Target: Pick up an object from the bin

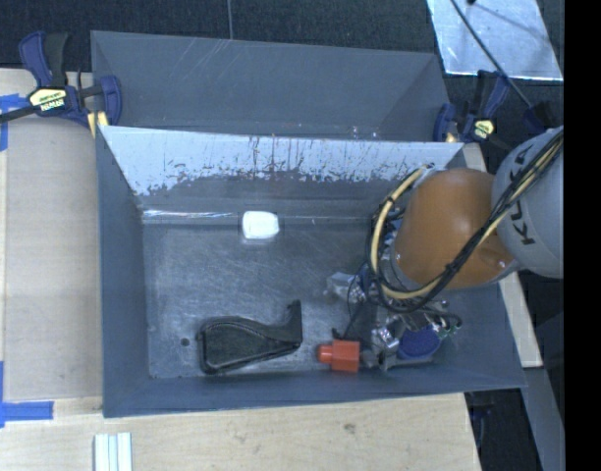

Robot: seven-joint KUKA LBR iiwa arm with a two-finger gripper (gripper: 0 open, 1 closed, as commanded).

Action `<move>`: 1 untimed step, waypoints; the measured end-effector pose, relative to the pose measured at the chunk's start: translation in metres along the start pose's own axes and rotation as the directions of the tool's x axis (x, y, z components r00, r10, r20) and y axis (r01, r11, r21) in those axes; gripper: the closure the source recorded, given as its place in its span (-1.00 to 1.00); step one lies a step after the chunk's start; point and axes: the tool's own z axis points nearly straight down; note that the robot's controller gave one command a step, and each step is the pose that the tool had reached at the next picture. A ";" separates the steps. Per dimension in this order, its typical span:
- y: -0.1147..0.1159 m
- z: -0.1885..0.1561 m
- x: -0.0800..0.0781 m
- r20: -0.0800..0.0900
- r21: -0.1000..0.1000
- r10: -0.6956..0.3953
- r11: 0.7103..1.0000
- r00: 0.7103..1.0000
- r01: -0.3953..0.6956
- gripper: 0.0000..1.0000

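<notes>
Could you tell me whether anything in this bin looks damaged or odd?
Only the bin's back wall stands out: dark streaks and scuffs run along its upper part, like wear. The white lump, black piece and red piece lie loose.

Black letters "KU", running up the side, on the grey arm link [536, 232]

I see a red-orange piece [340, 355] just beside my gripper [391, 336], a blue thing [419, 343] at its other side, a black shape [249, 342] farther off, a white block [260, 226] well apart, grey bin [281, 160] streaked dark
</notes>
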 end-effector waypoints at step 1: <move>-0.001 -0.004 -0.002 0.007 0.004 -0.001 1.000 1.000 0.001 1.00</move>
